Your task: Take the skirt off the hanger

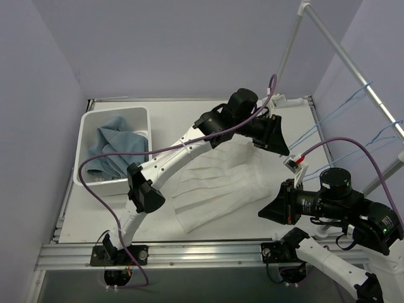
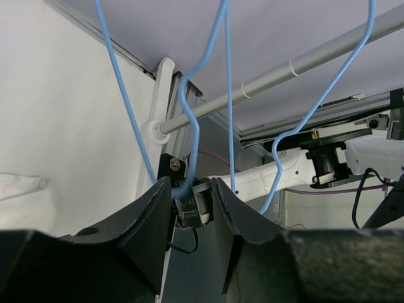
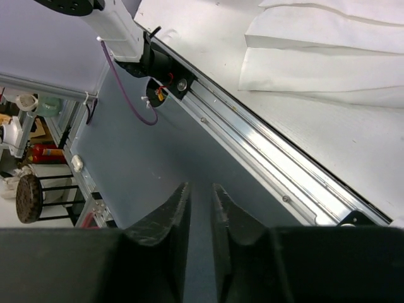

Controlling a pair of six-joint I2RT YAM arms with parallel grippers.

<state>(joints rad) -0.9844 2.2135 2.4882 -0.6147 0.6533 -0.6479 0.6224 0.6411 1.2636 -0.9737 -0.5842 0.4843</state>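
The white pleated skirt lies flat on the table, off any hanger; its edge shows in the right wrist view. Thin blue wire hangers hang from the metal rail at the right. My left gripper is raised at the back right, beside the hangers. In the left wrist view the left gripper is open, and one blue hanger wire runs down between its tips, close to the left finger. My right gripper hovers at the front right; in its own view it is nearly shut and empty.
A white bin with blue cloth stands at the back left. A small white part sits on the right gripper. The aluminium front rail runs along the table's near edge. The hanger rail is to the right of the left gripper.
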